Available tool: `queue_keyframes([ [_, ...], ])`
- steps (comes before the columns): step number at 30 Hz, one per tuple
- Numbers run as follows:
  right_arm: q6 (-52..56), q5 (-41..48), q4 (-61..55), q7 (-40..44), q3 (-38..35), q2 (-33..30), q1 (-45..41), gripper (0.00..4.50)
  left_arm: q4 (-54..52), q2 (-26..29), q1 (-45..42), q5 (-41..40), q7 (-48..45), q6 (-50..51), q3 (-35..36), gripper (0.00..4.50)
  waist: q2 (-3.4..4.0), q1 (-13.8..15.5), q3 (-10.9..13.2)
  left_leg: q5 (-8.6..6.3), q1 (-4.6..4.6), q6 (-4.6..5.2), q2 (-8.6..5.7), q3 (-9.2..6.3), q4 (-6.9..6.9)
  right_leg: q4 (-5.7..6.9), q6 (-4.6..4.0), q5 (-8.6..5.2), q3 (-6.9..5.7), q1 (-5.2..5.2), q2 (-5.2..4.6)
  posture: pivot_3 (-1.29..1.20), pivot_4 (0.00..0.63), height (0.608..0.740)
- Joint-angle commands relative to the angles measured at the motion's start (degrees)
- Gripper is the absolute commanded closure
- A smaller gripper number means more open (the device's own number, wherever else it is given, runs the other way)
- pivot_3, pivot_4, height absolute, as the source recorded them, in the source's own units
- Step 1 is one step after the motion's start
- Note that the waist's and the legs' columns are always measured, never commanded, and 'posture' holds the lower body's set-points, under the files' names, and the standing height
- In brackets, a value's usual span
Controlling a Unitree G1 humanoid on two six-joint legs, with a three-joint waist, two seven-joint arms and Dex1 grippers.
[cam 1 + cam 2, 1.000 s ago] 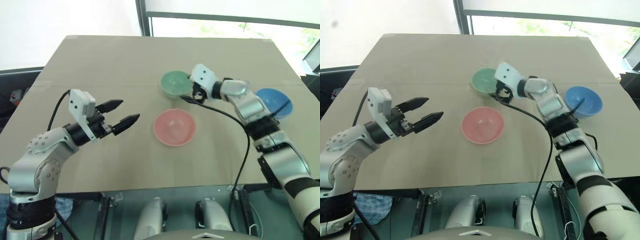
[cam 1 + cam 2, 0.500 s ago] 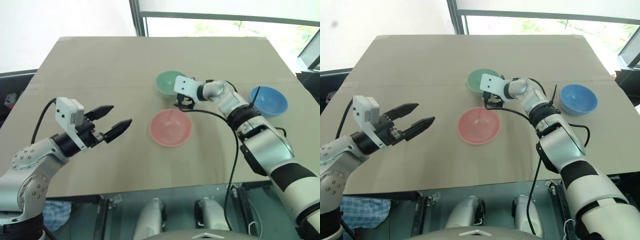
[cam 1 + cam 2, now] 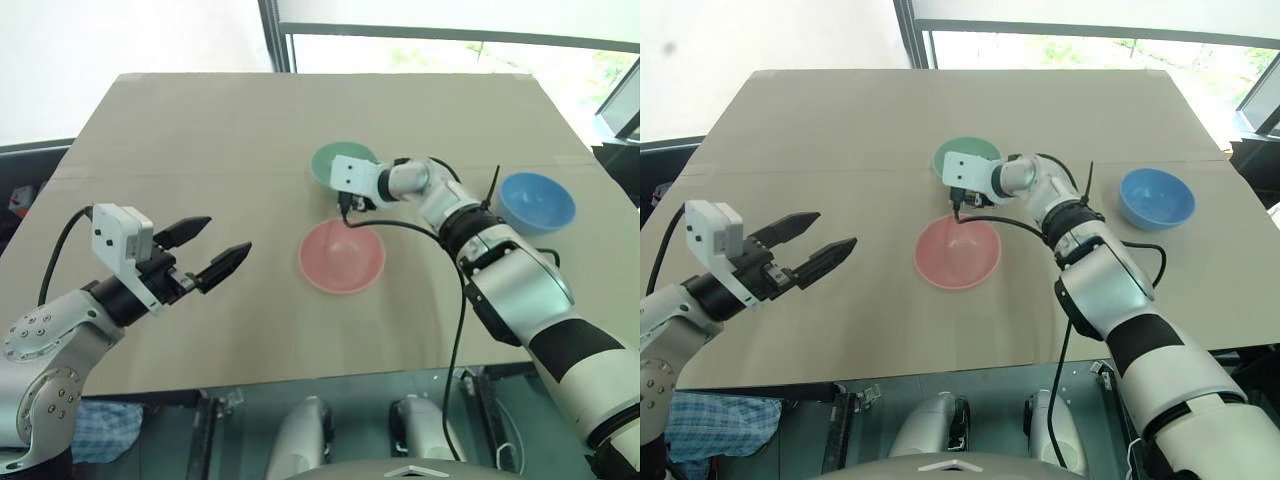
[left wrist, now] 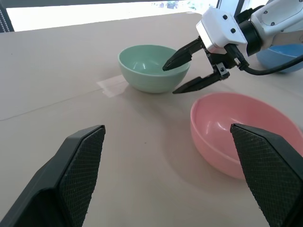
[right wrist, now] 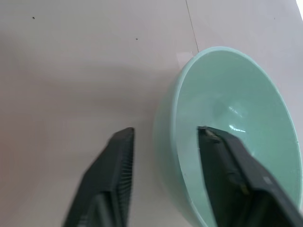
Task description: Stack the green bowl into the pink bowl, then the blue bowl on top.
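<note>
Three bowls sit apart on the tan table (image 3: 200, 130), all upright and empty: the green bowl (image 3: 333, 160) farthest back, the pink bowl (image 3: 342, 256) just in front of it and nearer the robot, and the blue bowl (image 3: 537, 202) well off to the right, on its own. Nothing lies between green and pink but a strip of bare tabletop, and a black cable (image 3: 455, 300) droops from the right arm down across the table's near edge. Beyond the far edge there is a window frame (image 3: 272, 35) with bright daylight behind it. Now the right arm: it reaches across toward the left, forearm stretched over the table, wrist bent so the right gripper (image 4: 187, 72) slants down at the green bowl's near rim. In the right wrist view its fingers (image 5: 106, 179) straddle the bowl's wall, one outside on the table side, one over the inside, with a gap showing on both sides of the rim, so the jaws are narrowed around it but not pressed on it. The bowl sits flat on the table. Over on the left, the left gripper (image 3: 212, 247) hovers above bare table, well clear of every bowl, pointing level toward the pink bowl, fingers spread wide and holding nothing.
</note>
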Motion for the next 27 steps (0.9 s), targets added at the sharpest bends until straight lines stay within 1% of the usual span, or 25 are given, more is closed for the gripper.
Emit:
queue_keyframes([
  [1,-1.16,-0.10,-0.19,-0.30,-1.10,0.10,-1.95,4.01,-2.41,0.84,-0.08,-0.81,0.31,-0.69,1.21,0.00,0.00,0.01,0.00,0.00,0.00,0.00,0.00,0.00,0.00,0.00,0.00,0.00,0.00,0.00,0.00,0.00,0.150,0.740],
  [2,-1.22,-0.16,-0.13,-0.36,-1.12,0.09,-1.93,4.44,-2.38,0.87,-0.12,-0.75,0.31,-0.76,1.14,0.00,0.00,0.02,0.00,0.00,0.00,0.00,0.00,-0.01,-0.01,0.00,0.00,0.00,0.00,0.00,0.00,0.00,0.150,0.740],
  [7,-1.67,-0.18,-0.01,-0.37,-1.40,-0.01,-1.86,4.48,-2.09,0.96,-0.38,-0.48,0.19,-1.01,0.67,0.00,0.02,-0.01,0.01,0.00,-0.01,0.00,0.00,0.01,-0.02,0.00,-0.01,0.00,0.00,-0.02,0.00,0.00,0.150,0.740],
  [11,-4.42,-0.57,-1.63,-1.00,-1.25,-1.42,-1.86,4.48,-2.10,0.98,-0.60,-0.42,-0.15,-1.16,-0.03,0.00,0.03,0.01,0.02,0.00,-0.01,-0.01,0.00,0.01,-0.02,0.00,-0.01,-0.01,0.00,-0.03,0.00,0.00,0.150,0.740],
  [14,-5.03,1.70,-4.61,3.11,-3.00,-3.19,-1.80,4.48,-1.75,1.01,-0.53,0.24,-0.86,-1.70,-0.82,0.00,0.02,0.04,0.01,0.00,-0.02,-0.01,-0.01,0.01,-0.03,-0.01,-0.01,-0.01,0.00,-0.03,0.00,0.00,0.150,0.740],
  [17,-3.20,7.11,-15.15,13.96,-5.48,-6.67,0.58,4.48,-0.73,0.98,-1.54,0.55,-2.73,-2.89,-2.56,0.00,0.03,0.12,0.03,0.00,-0.03,-0.01,-0.01,0.00,-0.02,-0.02,-0.01,-0.01,0.00,-0.02,0.00,0.00,0.150,0.740],
  [19,1.63,10.92,-24.97,20.58,-6.48,-8.98,3.70,4.48,0.59,1.35,-3.05,1.01,-3.94,-3.65,-3.95,0.00,0.02,0.24,0.03,0.00,-0.04,0.00,0.00,-0.02,-0.03,-0.03,-0.01,0.00,-0.01,-0.02,0.00,0.00,0.150,0.740],
  [21,8.16,14.50,-35.85,26.16,-6.87,-11.29,7.53,4.48,2.10,1.85,-4.64,1.15,-5.52,-4.11,-5.24,0.00,-0.03,0.39,-0.01,0.00,-0.05,0.00,0.01,-0.07,-0.03,-0.01,0.00,0.00,-0.04,0.00,0.00,0.00,0.150,0.740],
  [23,17.42,19.08,-49.75,31.98,-7.00,-14.88,12.28,4.48,4.18,2.52,-7.18,1.64,-8.05,-5.07,-7.45,0.00,-0.03,0.40,0.00,0.00,-0.05,0.00,0.02,-0.04,-0.02,-0.02,0.00,0.00,-0.04,0.00,-0.02,0.00,0.150,0.740],
  [25,26.91,23.17,-60.72,35.01,-7.45,-17.67,15.40,4.48,6.68,3.12,-10.13,1.18,-11.03,-5.40,-9.36,0.00,-0.01,0.74,0.01,0.00,-0.07,0.02,0.02,-0.05,0.02,-0.01,0.00,0.00,-0.05,0.02,-0.04,0.00,0.150,0.740],
  [27,33.14,26.12,-69.69,37.40,-7.56,-21.09,18.03,4.48,10.32,4.01,-13.93,2.97,-14.02,-7.06,-11.87,0.00,-0.01,0.69,0.02,0.00,-0.07,0.02,0.00,-0.03,0.03,0.02,0.00,0.00,-0.04,0.01,-0.05,0.00,0.150,0.740],
])
